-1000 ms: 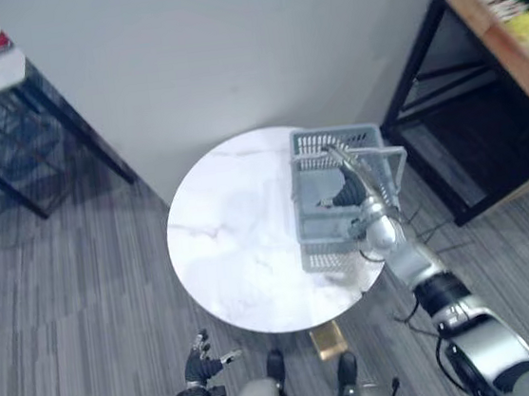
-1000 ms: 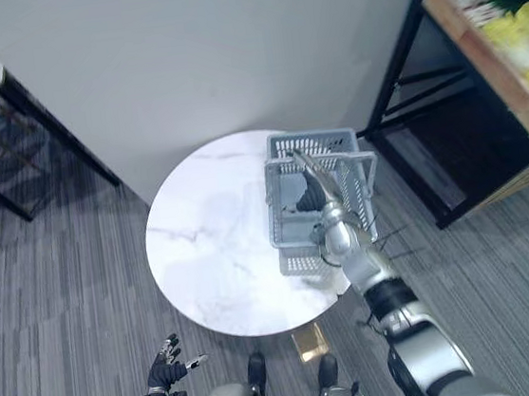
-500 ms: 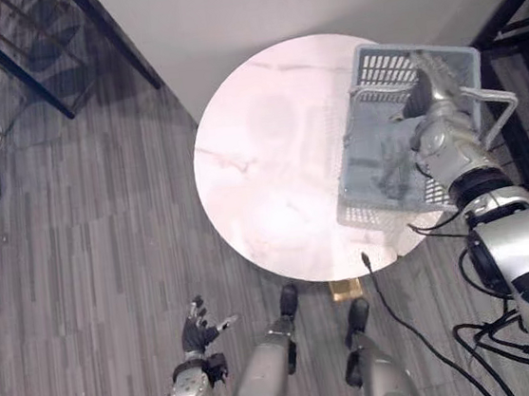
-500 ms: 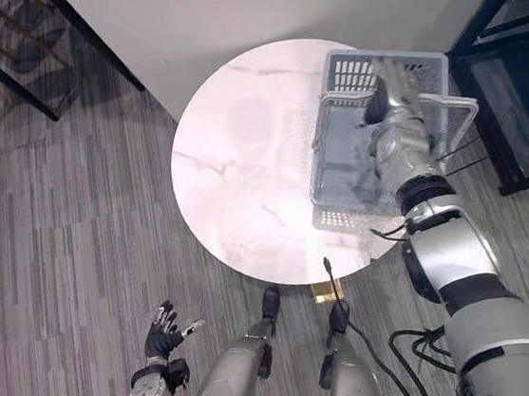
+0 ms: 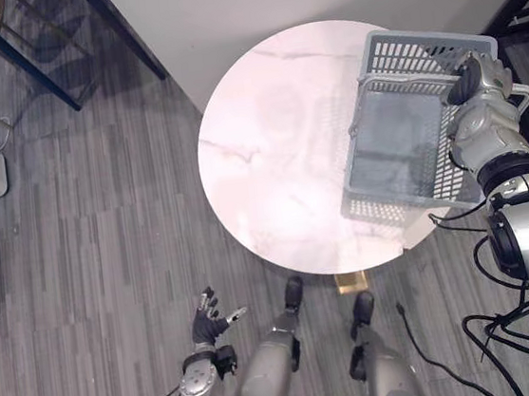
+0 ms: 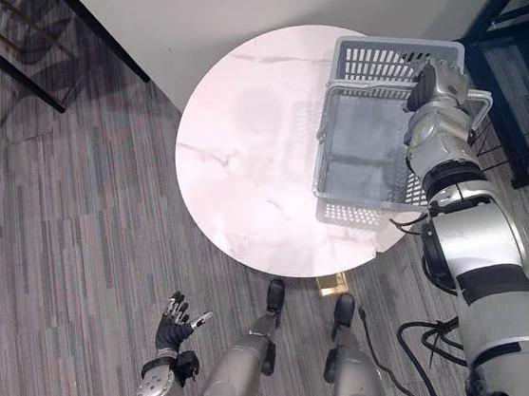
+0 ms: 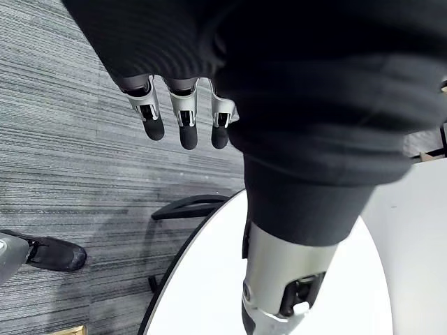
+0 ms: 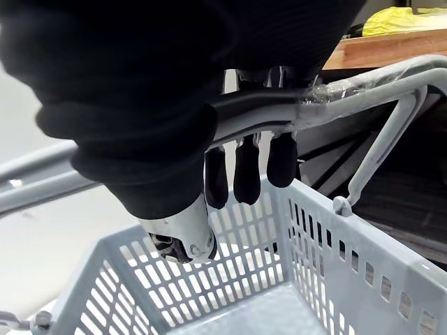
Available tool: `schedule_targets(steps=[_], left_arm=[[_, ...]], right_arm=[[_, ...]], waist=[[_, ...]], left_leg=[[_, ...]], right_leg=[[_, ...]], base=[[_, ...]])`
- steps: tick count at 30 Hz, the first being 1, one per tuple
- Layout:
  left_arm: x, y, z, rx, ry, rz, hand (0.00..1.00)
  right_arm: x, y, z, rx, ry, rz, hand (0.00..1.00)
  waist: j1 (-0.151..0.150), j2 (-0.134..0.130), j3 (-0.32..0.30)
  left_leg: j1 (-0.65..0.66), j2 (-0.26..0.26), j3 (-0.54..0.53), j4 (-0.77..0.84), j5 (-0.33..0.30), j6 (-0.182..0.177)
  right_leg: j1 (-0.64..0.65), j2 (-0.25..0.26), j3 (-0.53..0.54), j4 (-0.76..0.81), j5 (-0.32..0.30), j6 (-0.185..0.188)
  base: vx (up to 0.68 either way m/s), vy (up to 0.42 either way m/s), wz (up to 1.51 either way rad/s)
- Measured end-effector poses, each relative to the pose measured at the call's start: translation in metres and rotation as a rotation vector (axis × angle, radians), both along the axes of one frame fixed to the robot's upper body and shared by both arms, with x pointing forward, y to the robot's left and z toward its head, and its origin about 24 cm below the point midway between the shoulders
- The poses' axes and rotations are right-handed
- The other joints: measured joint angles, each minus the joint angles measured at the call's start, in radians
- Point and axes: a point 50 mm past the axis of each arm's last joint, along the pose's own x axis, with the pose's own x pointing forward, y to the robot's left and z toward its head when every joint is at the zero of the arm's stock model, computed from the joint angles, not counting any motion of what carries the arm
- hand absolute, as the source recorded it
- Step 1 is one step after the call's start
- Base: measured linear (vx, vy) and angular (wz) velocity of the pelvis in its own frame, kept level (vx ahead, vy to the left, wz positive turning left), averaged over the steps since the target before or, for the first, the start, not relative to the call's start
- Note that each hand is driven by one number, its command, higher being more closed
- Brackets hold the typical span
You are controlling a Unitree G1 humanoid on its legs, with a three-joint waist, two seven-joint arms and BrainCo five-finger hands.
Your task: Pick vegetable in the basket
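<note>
Item 1, basket (image 5: pixel 417 50): grey plastic with slotted walls. We place it over the right side of the round white marble tabletop (image 5: pixel 279 158), its near right corner past the tabletop's edge. It sits at a slant to the tabletop. We cannot tell whether its base touches the surface.

Item 2, right hand (image 5: pixel 476 78): at the basket's far right corner. In the right wrist view we see its dark-tipped fingers (image 8: pixel 246 167) reaching nearly straight past the basket's grey handle (image 8: pixel 363 91), not closed round it. The basket's slotted wall lies just below them.

Item 3, vegetable (image 8: pixel 391 19): a yellow leafy mass, which we note in the right wrist view. It rests on a wooden shelf (image 8: pixel 391 50) beyond the handle, outside the basket and well apart from the hand.

Item 4, left hand (image 5: pixel 205 325): low over the grey striped floor (image 5: pixel 78 238), well apart from the tabletop. Its fingers (image 7: pixel 183 118) are straight and spread, with the thumb set apart.

Item 5, black metal frame legs (image 5: pixel 126 27): on the floor beyond the tabletop, on the left.
</note>
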Motion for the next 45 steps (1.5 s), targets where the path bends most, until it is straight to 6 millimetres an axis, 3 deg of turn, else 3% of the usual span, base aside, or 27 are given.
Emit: schedule_targets(steps=[5,9,12,15,17,19,20,24,29,34,35,36,37,38,40,41,42,43,44,45], left_arm=[[-0.001,-0.006,-0.003,-0.019,0.019,0.003,0.0],[-0.004,0.0,-0.003,-0.012,0.035,0.023,0.0],[-0.012,0.013,-0.004,0.014,0.046,0.067,0.0],[-0.02,0.019,-0.008,0.043,0.082,0.07,0.0],[-0.031,0.023,-0.012,0.056,0.115,0.063,0.0],[-0.039,0.024,-0.016,0.057,0.145,0.066,0.0],[-0.044,0.025,-0.019,0.056,0.165,0.073,0.0],[-0.053,0.03,-0.021,0.055,0.184,0.102,0.0],[-0.064,0.03,-0.025,0.05,0.216,0.087,0.0],[-0.059,0.03,-0.02,0.059,0.189,0.081,0.0],[-0.055,0.031,-0.015,0.062,0.161,0.082,0.0],[-0.051,0.03,-0.012,0.06,0.141,0.081,0.0],[-0.048,0.03,-0.011,0.06,0.129,0.081,0.0],[-0.046,0.03,-0.01,0.063,0.126,0.082,0.0],[-0.047,0.031,-0.01,0.064,0.129,0.086,0.0],[-0.048,0.032,-0.01,0.063,0.129,0.093,0.0],[-0.047,0.032,-0.01,0.063,0.125,0.094,0.0],[-0.046,0.031,-0.008,0.059,0.113,0.1,0.0],[-0.043,0.031,-0.007,0.051,0.104,0.114,0.0],[-0.042,0.029,-0.007,0.043,0.101,0.12,0.0]], right_arm=[[-0.009,0.016,-0.023,0.1,-0.095,0.099,1.0],[-0.039,0.027,-0.052,0.272,-0.226,0.168,1.0],[-0.07,0.036,-0.084,0.425,-0.277,0.246,1.0],[-0.098,0.037,-0.111,0.543,-0.27,0.281,1.0],[-0.122,0.033,-0.135,0.637,-0.233,0.279,1.0],[-0.137,0.031,-0.147,0.693,-0.205,0.276,1.0],[-0.146,0.031,-0.154,0.722,-0.185,0.281,1.0],[-0.175,0.031,-0.179,0.812,-0.124,0.257,1.0],[-0.201,0.039,-0.208,0.928,-0.032,0.216,1.0],[-0.204,0.045,-0.218,0.971,-0.012,0.198,1.0],[-0.204,0.047,-0.221,0.99,-0.013,0.189,1.0],[-0.205,0.049,-0.224,1.004,-0.011,0.179,1.0],[-0.204,0.049,-0.224,1.008,-0.015,0.178,1.0],[-0.206,0.05,-0.228,1.018,-0.007,0.163,1.0],[-0.21,0.05,-0.239,1.034,0.021,0.12,1.0],[-0.211,0.05,-0.242,1.044,0.026,0.109,1.0],[-0.21,0.05,-0.241,1.049,0.022,0.11,1.0],[-0.205,0.052,-0.238,1.055,0.008,0.124,1.0],[-0.197,0.052,-0.233,1.056,-0.021,0.135,1.0],[-0.193,0.052,-0.23,1.057,-0.036,0.141,1.0]], waist=[[-0.019,-0.002,-0.001],[-0.058,-0.012,-0.006],[-0.081,-0.047,-0.034],[-0.11,-0.088,-0.064],[-0.113,-0.121,-0.106],[-0.121,-0.133,-0.13],[-0.138,-0.135,-0.15],[-0.16,-0.135,-0.187],[-0.169,-0.117,-0.21],[-0.167,-0.116,-0.197],[-0.169,-0.122,-0.193],[-0.168,-0.108,-0.193],[-0.165,-0.103,-0.182],[-0.16,-0.104,-0.174],[-0.151,-0.11,-0.175],[-0.131,-0.121,-0.179],[-0.127,-0.126,-0.183],[-0.116,-0.132,-0.186],[-0.104,-0.121,-0.18],[-0.107,-0.11,-0.175]], left_leg=[[0.036,0.005,0.025,-0.02,0.0,0.0],[0.085,0.011,0.045,-0.021,-0.004,-0.003],[0.11,0.017,0.068,-0.022,-0.017,-0.008],[0.135,0.019,0.087,-0.021,-0.026,-0.014],[0.169,0.025,0.131,-0.021,-0.046,-0.021],[0.196,0.032,0.161,-0.021,-0.059,-0.022],[0.206,0.032,0.176,-0.021,-0.064,-0.018],[0.234,0.033,0.21,0.004,-0.092,-0.017],[0.273,0.037,0.261,0.062,-0.14,-0.018],[0.23,0.053,0.326,0.223,-0.221,-0.003],[0.184,0.057,0.331,0.293,-0.241,0.012],[0.135,0.085,0.336,0.311,-0.248,0.034],[0.126,0.092,0.34,0.321,-0.248,0.036],[0.121,0.092,0.336,0.322,-0.244,0.05],[0.121,0.077,0.323,0.317,-0.23,0.059],[0.098,0.068,0.321,0.32,-0.205,0.056],[0.076,0.065,0.32,0.325,-0.195,0.048],[0.016,0.061,0.318,0.338,-0.169,0.045],[-0.04,0.071,0.318,0.345,-0.137,0.037],[-0.065,0.079,0.308,0.343,-0.117,0.035]], right_leg=[[0.016,0.003,0.027,0.0,0.0,0.0],[0.051,0.007,0.055,-0.001,0.0,0.0],[0.065,0.016,0.082,-0.002,-0.001,0.001],[0.078,0.022,0.109,-0.001,-0.004,0.006],[0.088,0.029,0.157,0.004,-0.01,0.014],[0.1,0.03,0.188,0.008,-0.017,0.021],[0.1,0.03,0.202,0.013,-0.025,0.021],[0.123,0.029,0.239,0.017,-0.026,0.023],[0.149,0.03,0.29,0.037,-0.031,0.032],[0.113,0.04,0.348,0.125,-0.035,0.035],[0.082,0.042,0.354,0.153,-0.034,0.037],[0.068,0.046,0.355,0.148,-0.022,0.061],[0.035,0.049,0.334,0.256,-0.07,0.048],[-0.013,0.035,0.295,0.528,-0.201,0.022],[0.02,-0.003,0.275,0.732,-0.292,0.073],[0.05,-0.022,0.279,0.773,-0.32,0.091],[0.065,-0.026,0.277,0.765,-0.332,0.096],[0.095,-0.032,0.275,0.693,-0.35,0.071],[0.122,-0.023,0.26,0.558,-0.393,0.048],[0.134,-0.017,0.242,0.498,-0.403,0.05]], base=[[0.01,0.009,-0.15],[0.03,0.003,-0.2],[0.0,-0.003,-0.29],[-0.02,0.007,-0.26],[-0.04,0.012,-0.53],[-0.03,0.004,-0.51],[-0.03,0.009,-0.42],[-0.01,0.02,-0.28],[0.0,0.02,-0.3],[-0.04,0.031,-0.42],[-0.11,0.028,-0.2],[-0.16,0.054,-0.13],[-0.13,0.056,0.03],[-0.13,0.073,0.1],[-0.11,-0.003,0.21],[-0.12,-0.074,0.16],[-0.16,-0.108,0.12],[-0.2,-0.12,0.02],[-0.21,-0.122,0.05],[-0.25,-0.144,0.16]])
